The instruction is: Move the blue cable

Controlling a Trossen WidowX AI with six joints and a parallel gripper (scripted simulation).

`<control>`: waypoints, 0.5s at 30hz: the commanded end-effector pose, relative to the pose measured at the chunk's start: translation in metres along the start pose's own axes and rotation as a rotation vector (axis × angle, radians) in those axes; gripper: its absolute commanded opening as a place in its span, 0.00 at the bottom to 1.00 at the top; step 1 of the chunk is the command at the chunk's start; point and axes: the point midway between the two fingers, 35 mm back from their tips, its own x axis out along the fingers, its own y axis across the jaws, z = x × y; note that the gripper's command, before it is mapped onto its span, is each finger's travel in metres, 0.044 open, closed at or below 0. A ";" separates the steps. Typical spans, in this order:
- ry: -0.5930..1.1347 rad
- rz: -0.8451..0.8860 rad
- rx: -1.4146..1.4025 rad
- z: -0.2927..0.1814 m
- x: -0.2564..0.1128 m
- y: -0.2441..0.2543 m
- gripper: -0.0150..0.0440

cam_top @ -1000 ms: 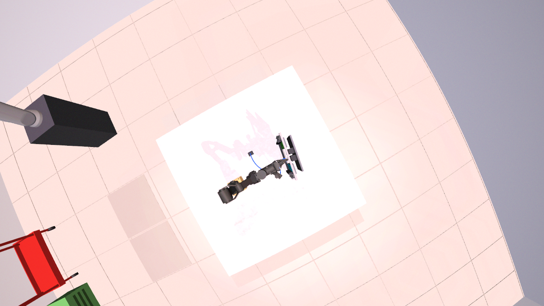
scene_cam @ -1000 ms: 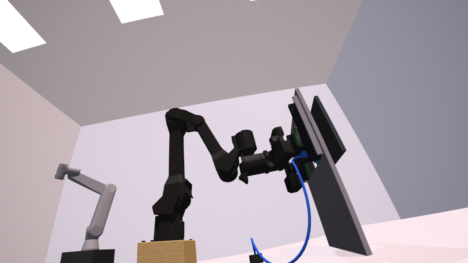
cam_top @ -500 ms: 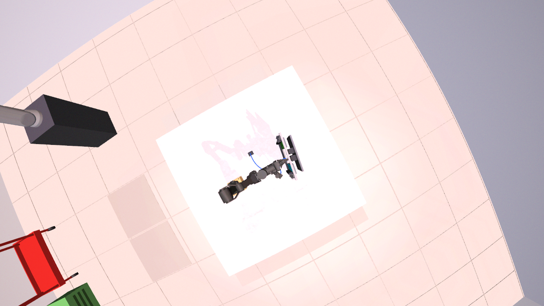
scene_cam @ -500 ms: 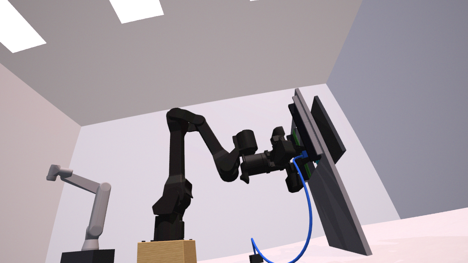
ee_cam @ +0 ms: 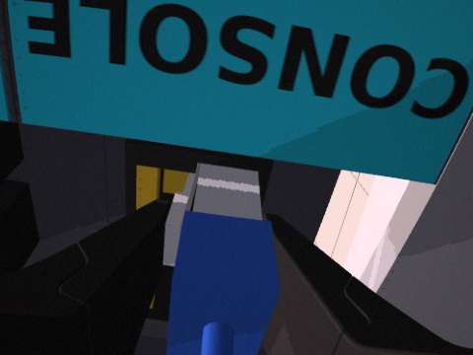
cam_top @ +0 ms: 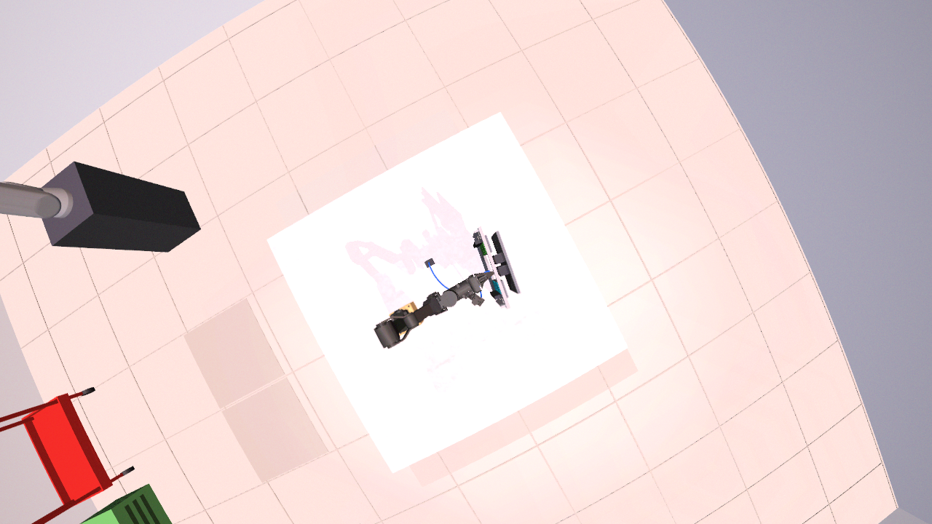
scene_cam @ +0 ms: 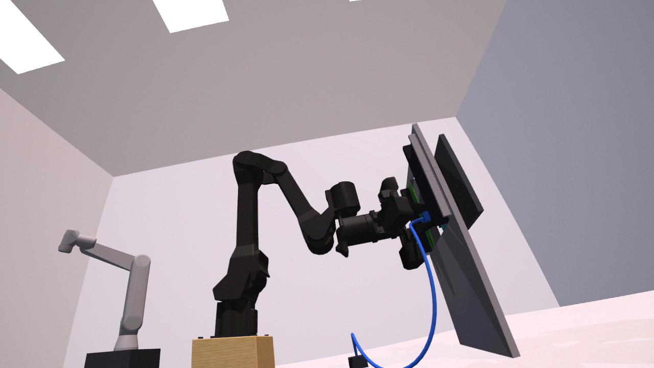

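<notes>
The blue plug sits with its grey nose pushed into the dark port just below the teal CONSOLE label on the lower server. A yellow contact shows inside the port to its left. My gripper is right at the panel with a finger on each side of the plug. The fingers stand slightly parted, and a thin gap shows at the left finger. The blue cable hangs down in a loop to a small black anchor block.
The servers are mounted on a tilted dark panel. My arm stands on a wooden block. A grey arm stands at the left. A black box, a red cart and a green crate are far off.
</notes>
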 end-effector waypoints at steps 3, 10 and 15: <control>0.000 0.001 0.000 0.000 0.000 0.000 0.70; 0.000 0.000 0.000 0.000 -0.002 0.000 1.00; 0.000 0.000 0.000 -0.001 -0.005 0.004 1.00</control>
